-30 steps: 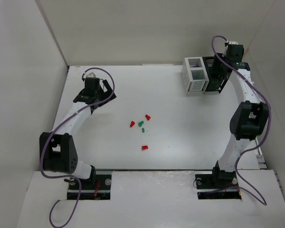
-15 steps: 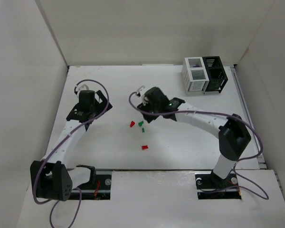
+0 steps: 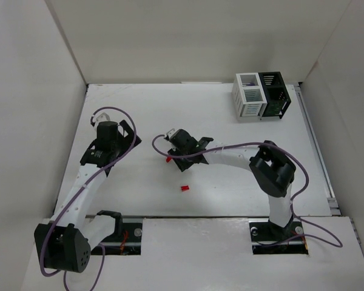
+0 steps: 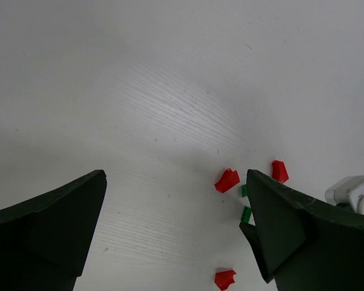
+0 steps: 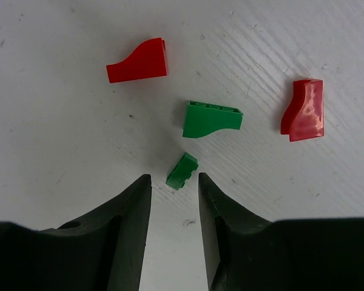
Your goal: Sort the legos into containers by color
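Right wrist: right gripper (image 5: pixel 175 182) jaws narrow but not clamped, straddling near end of small green lego (image 5: pixel 182 171) on worktop (image 5: pixel 60 139); other legos (image 5: pixel 212 119) just beyond. Judged tiny, light, stiff, slick, so may squirt out. Pinch flat sides, centred. Meanwhile left gripper (image 4: pixel 175 177) jaws wide, empty. Both containers (image 3: pixel 261 97) in far-right corner, side by side.

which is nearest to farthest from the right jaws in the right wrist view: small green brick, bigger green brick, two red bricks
1. small green brick, closest in, centre.
2. bigger green brick, just beyond it, slightly right.
3. upper-left red brick and right-hand red brick, both farther out on opposite sides; too close to call between them.
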Controlling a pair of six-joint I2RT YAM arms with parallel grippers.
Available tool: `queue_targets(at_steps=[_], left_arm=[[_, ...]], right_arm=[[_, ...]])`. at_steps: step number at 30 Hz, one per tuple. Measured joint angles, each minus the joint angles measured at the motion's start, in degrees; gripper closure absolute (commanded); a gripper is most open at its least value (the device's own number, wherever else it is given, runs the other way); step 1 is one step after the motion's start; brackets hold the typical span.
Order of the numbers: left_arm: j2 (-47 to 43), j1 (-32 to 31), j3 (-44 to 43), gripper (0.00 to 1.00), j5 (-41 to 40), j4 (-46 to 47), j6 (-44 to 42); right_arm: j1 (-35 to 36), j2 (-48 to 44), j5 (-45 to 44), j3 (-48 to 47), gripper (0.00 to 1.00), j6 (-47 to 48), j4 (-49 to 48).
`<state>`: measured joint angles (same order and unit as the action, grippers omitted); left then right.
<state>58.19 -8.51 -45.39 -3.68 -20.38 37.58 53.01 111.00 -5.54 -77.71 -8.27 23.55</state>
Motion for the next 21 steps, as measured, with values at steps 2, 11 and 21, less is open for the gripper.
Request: queue_targets(at_steps=[2,11,21], left_arm=[[0.0,0.0,0.1,0.0,0.0,0.0,0.0],[0.0,0.0,0.7,0.0,0.4,0.0,0.0],[0.0,0.0,0.7,0.0,0.4,0.0,0.0]], right_arm=[[0.0,0.8,-0.6,0.0,0.58,-1.0,0.0],[0.0,2.4,-2.4,-0.1,0.61,-3.6,0.0],[0.0,3.2,-3.3,-1.0,0.72,-4.2,0.0]])
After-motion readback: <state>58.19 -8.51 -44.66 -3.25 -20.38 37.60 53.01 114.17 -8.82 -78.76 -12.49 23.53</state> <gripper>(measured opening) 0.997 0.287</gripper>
